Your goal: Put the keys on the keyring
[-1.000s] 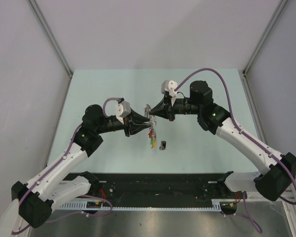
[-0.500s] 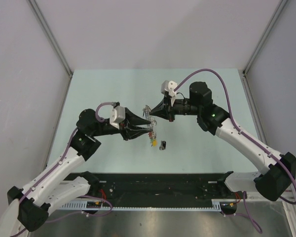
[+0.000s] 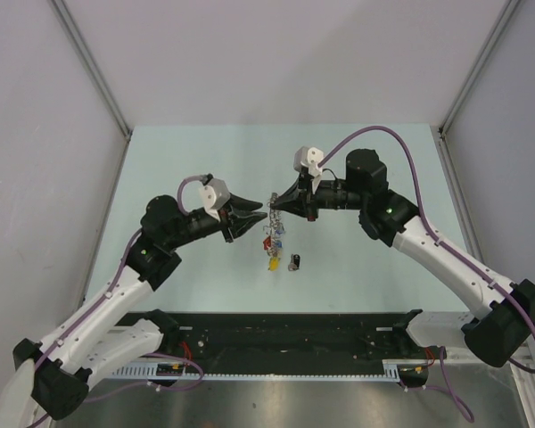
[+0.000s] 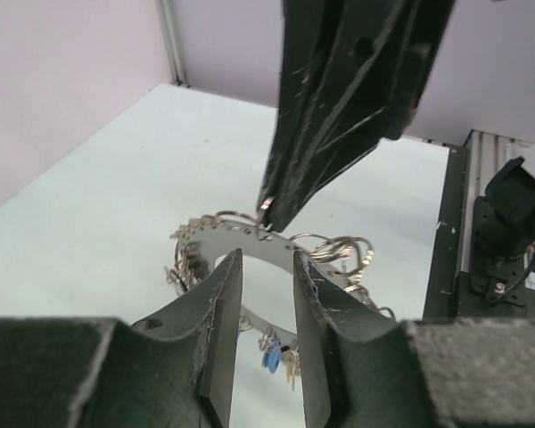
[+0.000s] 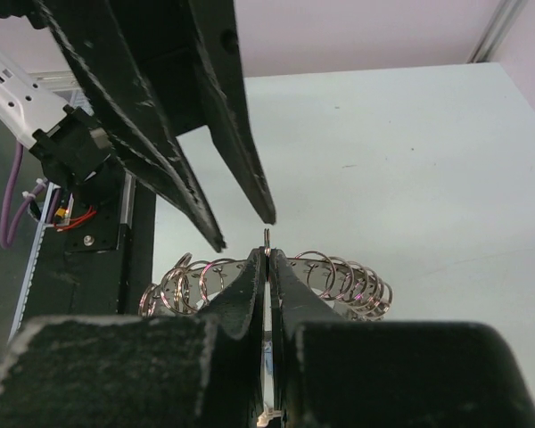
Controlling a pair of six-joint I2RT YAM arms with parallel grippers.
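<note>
The right gripper (image 3: 274, 206) is clamped on the keyring (image 5: 339, 278). Its two fingers press together on the thin silver band, and no gap shows in its wrist view. The keyring hangs from those tips over the middle of the table (image 3: 178, 160), with the band held up off the surface. It is a flat silver loop edged with many small wire rings that fan round it. A few keys (image 3: 271, 242) with red, blue and yellow heads dangle under it. From the left wrist only a blue one shows clearly, below the band.

In the top view the left gripper (image 3: 259, 215) comes in from 9 o'clock and the right one reaches in from 3 o'clock, so the two meet nearly tip to tip. The left fingers (image 4: 216, 312) stand a narrow way apart and grip nothing. In the left wrist view the near edge of the band lies just beyond the gap between the tips. From the right wrist the same two fingers show as dark blades slanting down from 11 o'clock, their tips parted and just above the band — whether they touch it cannot be told.

A black key (image 3: 294, 261) lies alone on the table at 5 o'clock of the keyring — near it but apart, with neither gripper on it
</note>
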